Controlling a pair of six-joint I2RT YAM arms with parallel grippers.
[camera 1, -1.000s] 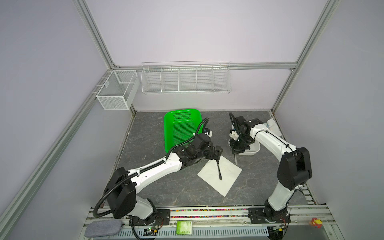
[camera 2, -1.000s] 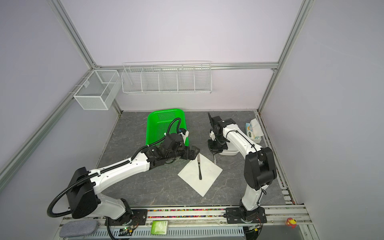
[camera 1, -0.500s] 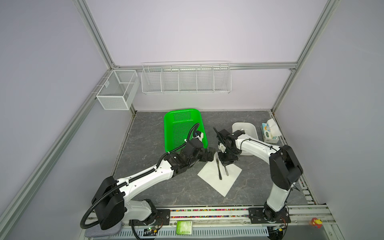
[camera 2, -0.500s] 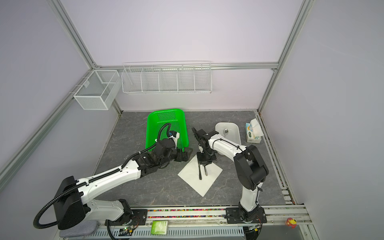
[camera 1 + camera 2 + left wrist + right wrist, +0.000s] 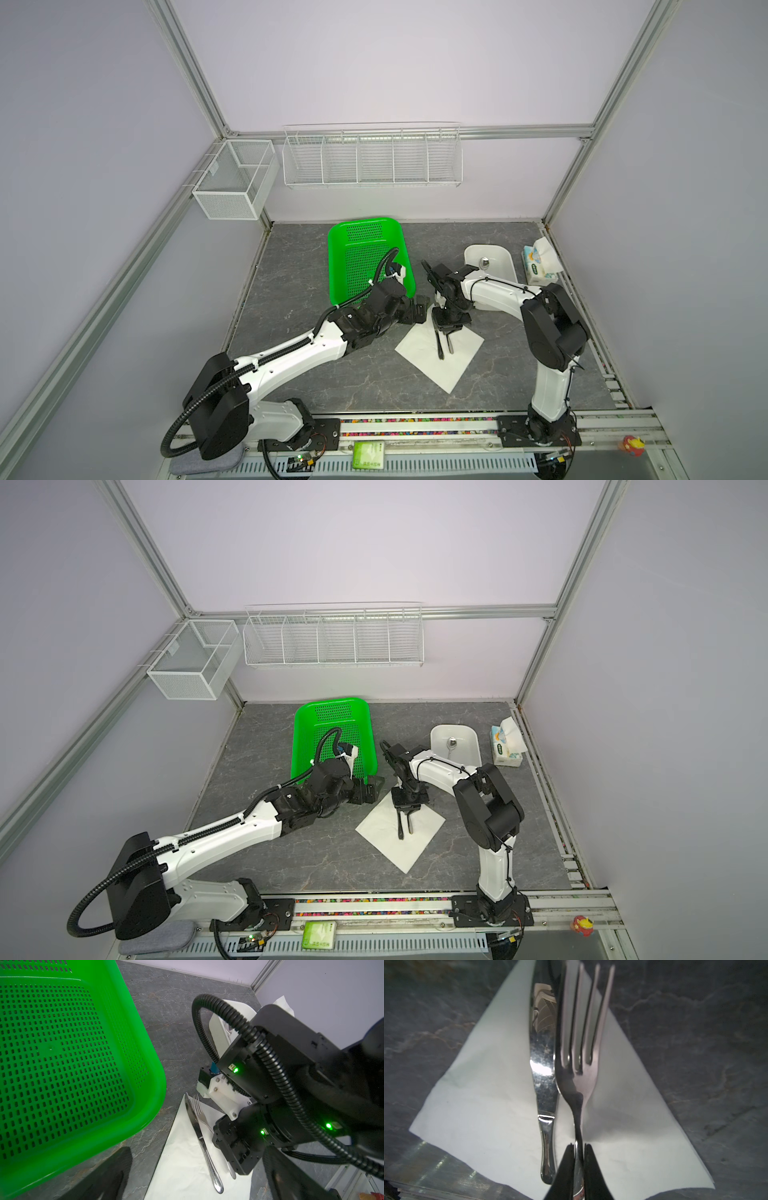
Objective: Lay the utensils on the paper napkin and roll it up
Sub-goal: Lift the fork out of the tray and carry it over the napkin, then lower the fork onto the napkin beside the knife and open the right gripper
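Fork (image 5: 577, 1076), one, clenched in right gripper (image 5: 578, 1145) beside one knife (image 5: 544, 1064); left gripper (image 5: 419, 309) released.

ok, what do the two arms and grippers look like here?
Matching pair: the left arm and right arm have white link shells and black joint housings. Black corrugated conduit loops off each. The left gripper and right gripper are black; the right's fingers taper to narrow tips. Green LEDs glow on the right wrist.

Green perforated basket (image 5: 353, 249), white dish (image 5: 503, 257), tissue pack (image 5: 536, 268), wire rack (image 5: 372, 162), mesh box (image 5: 232, 187)
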